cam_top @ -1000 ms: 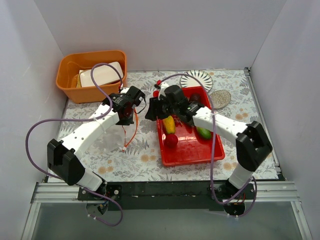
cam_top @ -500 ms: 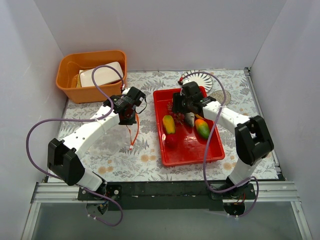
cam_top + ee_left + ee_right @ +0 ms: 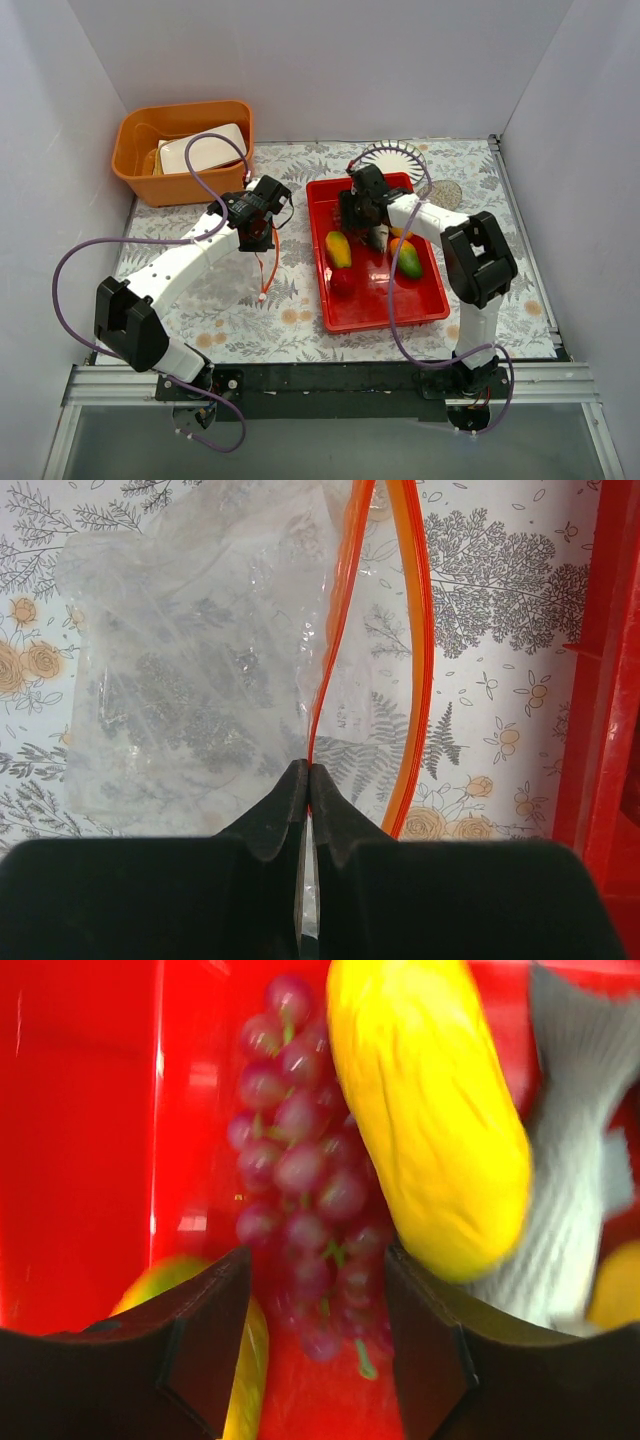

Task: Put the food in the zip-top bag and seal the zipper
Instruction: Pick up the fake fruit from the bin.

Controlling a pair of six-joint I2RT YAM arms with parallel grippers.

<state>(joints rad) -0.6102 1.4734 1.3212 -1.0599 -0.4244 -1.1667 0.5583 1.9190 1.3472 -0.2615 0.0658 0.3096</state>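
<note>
Zip-top bag (image 3: pixel 190 680), clear and crinkly, fills the centre-left of the left wrist view; from overhead only its thin orange-red zipper (image 3: pixel 270 265) shows. Left gripper (image 3: pixel 307 780) is pinched tight on that strip. Right gripper (image 3: pixel 315 1285), jaws apart and empty, hangs over glossy purple grapes (image 3: pixel 300 1160) beside smooth yellow corn (image 3: pixel 430 1110) in the red tray (image 3: pixel 80 1140)

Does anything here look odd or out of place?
Only the bag: the left gripper pinches one orange strip of its mouth, so the other strip bows away and the plastic looks crumpled. Nothing has spilled from the red tray.
</note>
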